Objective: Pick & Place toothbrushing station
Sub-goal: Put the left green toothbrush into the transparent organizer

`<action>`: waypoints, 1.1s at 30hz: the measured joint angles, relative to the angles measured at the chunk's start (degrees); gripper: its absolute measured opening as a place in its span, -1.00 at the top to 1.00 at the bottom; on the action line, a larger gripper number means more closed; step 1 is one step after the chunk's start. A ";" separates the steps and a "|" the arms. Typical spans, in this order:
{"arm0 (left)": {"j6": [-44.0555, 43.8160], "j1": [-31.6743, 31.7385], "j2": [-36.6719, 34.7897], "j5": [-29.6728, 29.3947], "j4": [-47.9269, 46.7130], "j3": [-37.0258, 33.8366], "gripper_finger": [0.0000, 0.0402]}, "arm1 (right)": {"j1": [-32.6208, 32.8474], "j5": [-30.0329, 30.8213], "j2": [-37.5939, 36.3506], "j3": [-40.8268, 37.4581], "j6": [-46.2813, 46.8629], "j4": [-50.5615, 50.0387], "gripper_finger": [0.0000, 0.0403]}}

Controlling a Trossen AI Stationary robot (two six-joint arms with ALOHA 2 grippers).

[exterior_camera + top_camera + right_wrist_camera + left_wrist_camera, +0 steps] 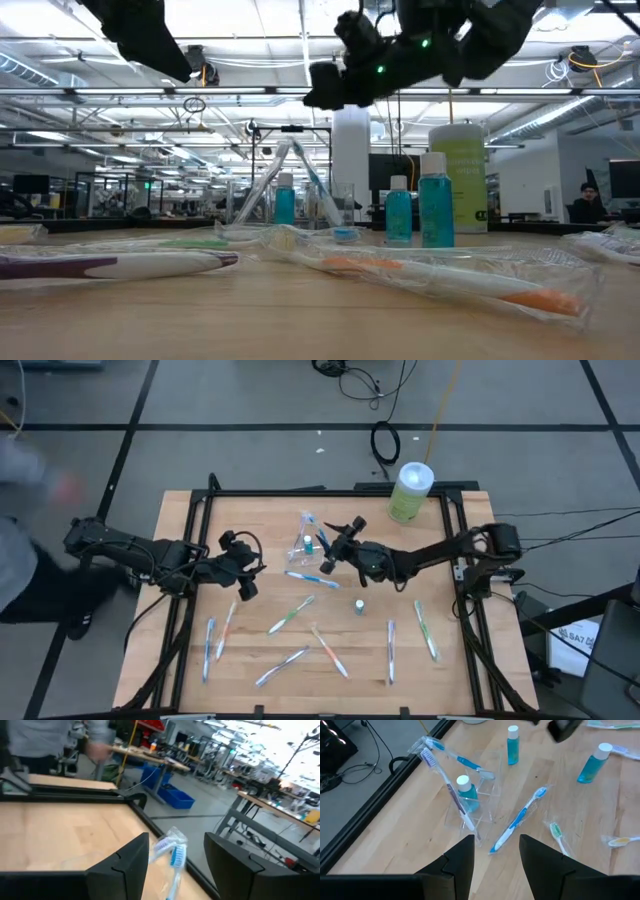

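A small clear holder [303, 547] stands on the far middle of the table. A teal bottle with a white cap [465, 795] stands in it, and two wrapped toothbrushes [445, 785] lean out of it. Several more toothbrushes [290, 615] lie flat on the near half. A blue one [517, 820] lies beside the holder. My right gripper [335, 548] hovers open just right of the holder, above the table. Its wrist view shows a blue brush head [172, 852] beyond the fingers. My left gripper [496, 855] hangs open left of the holder.
A pale-green canister with a white lid [410, 490] stands at the far right corner. Two loose teal bottles [512, 750] [592, 765] stand upright near the holder. A black frame [190, 560] rims the table. A person [20, 520] stands off the left edge.
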 joint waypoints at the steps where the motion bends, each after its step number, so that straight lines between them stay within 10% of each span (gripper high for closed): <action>1: -0.12 0.00 0.00 0.00 0.02 0.00 0.19 | 0.54 0.00 -1.38 -0.02 0.79 -2.16 0.10; 13: -4.68 -0.26 1.91 0.06 0.28 -0.02 0.19 | 7.29 -0.17 -11.73 0.00 12.27 -30.96 0.11; 25: -8.43 -0.26 5.57 1.01 1.91 -0.02 0.19 | 9.68 -0.31 -11.75 0.00 12.84 -32.20 0.12; 33: -8.64 -1.21 5.55 3.13 6.17 -0.02 0.19 | 9.02 -13.04 -11.72 0.00 12.93 -30.42 0.15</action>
